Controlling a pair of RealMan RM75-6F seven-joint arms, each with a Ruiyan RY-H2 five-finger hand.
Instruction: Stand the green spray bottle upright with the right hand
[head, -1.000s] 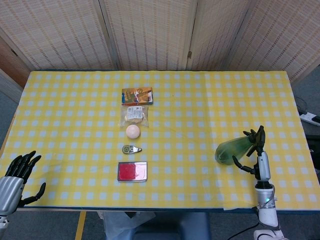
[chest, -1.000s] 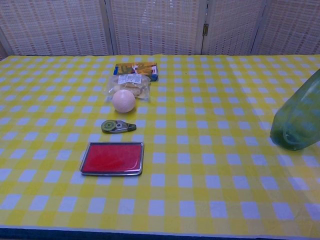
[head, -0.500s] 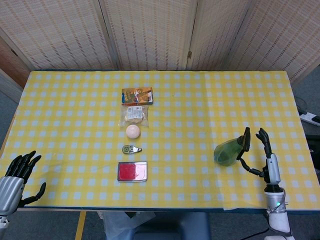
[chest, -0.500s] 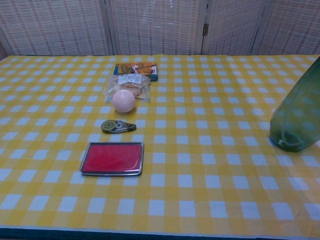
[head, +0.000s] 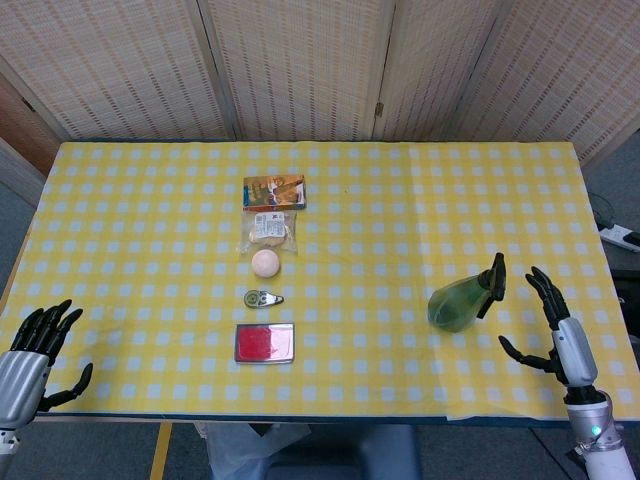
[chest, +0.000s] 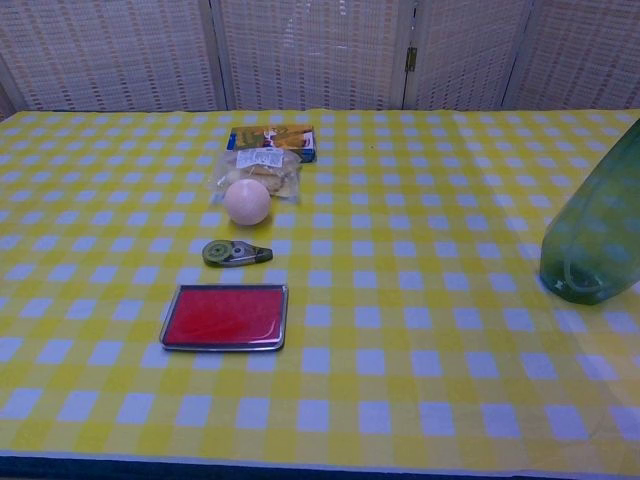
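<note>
The green spray bottle (head: 462, 300) stands upright on the checked tablecloth at the right, its black nozzle at the top; the chest view shows its translucent green body (chest: 597, 235) at the right edge. My right hand (head: 556, 328) hovers open to the right of the bottle, fingers spread, clear of it. It is outside the chest view. At the table's front left corner my left hand (head: 35, 345) is open and holds nothing.
Down the table's middle lie a colourful box (head: 274, 191), a packet of snacks (head: 268, 230), a pale ball (head: 265, 263), a correction tape (head: 262, 298) and a red tin (head: 265, 343). A folding screen stands behind the table.
My right hand let go of the bottle and drew back to the right. The bottle went from tilted in the hand to standing by itself. The left hand stayed put.
</note>
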